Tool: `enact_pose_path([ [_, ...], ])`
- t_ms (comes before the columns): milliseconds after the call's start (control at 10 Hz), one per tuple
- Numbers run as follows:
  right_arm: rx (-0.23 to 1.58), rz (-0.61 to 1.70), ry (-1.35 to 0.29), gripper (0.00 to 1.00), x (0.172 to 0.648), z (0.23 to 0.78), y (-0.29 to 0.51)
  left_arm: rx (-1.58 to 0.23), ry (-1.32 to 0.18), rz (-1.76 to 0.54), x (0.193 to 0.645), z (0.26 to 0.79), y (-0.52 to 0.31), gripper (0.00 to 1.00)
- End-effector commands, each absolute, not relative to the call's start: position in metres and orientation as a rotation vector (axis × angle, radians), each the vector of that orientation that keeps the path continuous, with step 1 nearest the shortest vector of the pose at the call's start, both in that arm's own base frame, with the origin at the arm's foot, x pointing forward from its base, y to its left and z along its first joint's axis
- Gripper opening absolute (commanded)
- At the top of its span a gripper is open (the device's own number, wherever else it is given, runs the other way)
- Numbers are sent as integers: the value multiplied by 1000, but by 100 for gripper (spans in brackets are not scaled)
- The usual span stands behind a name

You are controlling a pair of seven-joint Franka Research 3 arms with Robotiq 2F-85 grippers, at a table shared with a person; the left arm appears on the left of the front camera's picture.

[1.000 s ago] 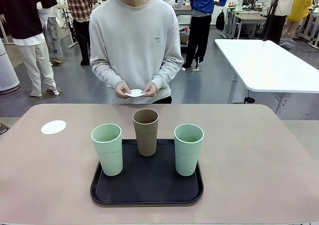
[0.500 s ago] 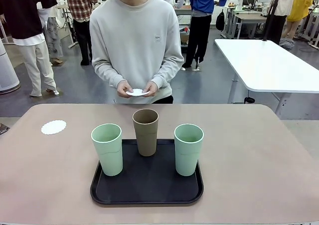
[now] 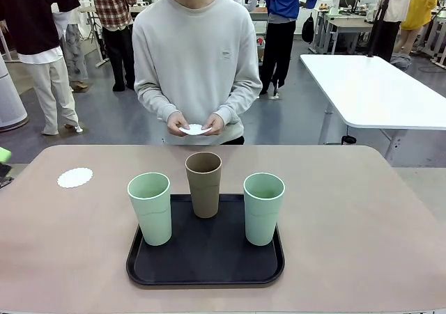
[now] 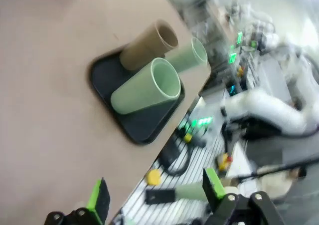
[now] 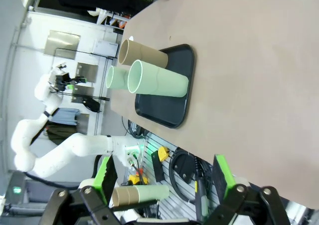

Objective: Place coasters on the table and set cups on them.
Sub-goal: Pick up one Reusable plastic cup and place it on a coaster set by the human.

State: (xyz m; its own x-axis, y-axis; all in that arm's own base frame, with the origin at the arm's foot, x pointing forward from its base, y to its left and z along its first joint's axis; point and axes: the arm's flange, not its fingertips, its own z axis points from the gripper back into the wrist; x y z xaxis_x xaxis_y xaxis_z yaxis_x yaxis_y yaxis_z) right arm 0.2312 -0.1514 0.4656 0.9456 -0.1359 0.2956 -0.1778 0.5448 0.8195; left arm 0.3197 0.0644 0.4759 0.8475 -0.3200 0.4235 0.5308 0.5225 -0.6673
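Currently the left tool (image 4: pixel 155 192) and right tool (image 5: pixel 164 177) gape empty at frame bottom, well apart from the cups (image 4: pixel 144 88) on the tray (image 4: pixel 142 127). One coaster (image 3: pixel 74 177) lies upper left on the table (image 3: pixel 348 209).

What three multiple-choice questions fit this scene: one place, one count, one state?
1. Where is the coaster on the table? A at its right edge; B on its left part, apart from the tray; C on the tray.
2. How many cups stand on the tray? A one; B two; C three.
3. How is the left gripper? A open, empty; B shut on a cup; C shut on a coaster.
Answers: B, the white disc lies left of the tray; C, two mint, one tan; A, its jaws stand wide apart, nothing between.
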Motion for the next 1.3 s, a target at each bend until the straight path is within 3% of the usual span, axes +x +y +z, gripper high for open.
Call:
enact_pose_path([
  [0, 1003, 25, -344, 100, 231, 465, -152, -642, -358, -1007, 324, 486, 25, 100],
  [200, 1003, 25, -344, 100, 231, 465, -152, -446, -366, -1214, 332, 493, -16, 100],
  [500, 1003, 25, -344, 100, 231, 465, -152, -308, -393, -1378, 336, 496, -59, 100],
  [700, 1003, 25, -344, 100, 231, 465, -152, -251, -379, -1419, 338, 490, -72, 100],
  [900, 1003, 25, -344, 100, 231, 465, -152, -357, -283, -1355, 341, 484, -73, 100],
  [1000, 1003, 25, -344, 100, 231, 465, -152, -280, -366, -1420, 339, 495, -77, 100],
  [1200, 1003, 25, -344, 100, 231, 465, -152, -280, -366, -1420, 339, 495, -77, 100],
])
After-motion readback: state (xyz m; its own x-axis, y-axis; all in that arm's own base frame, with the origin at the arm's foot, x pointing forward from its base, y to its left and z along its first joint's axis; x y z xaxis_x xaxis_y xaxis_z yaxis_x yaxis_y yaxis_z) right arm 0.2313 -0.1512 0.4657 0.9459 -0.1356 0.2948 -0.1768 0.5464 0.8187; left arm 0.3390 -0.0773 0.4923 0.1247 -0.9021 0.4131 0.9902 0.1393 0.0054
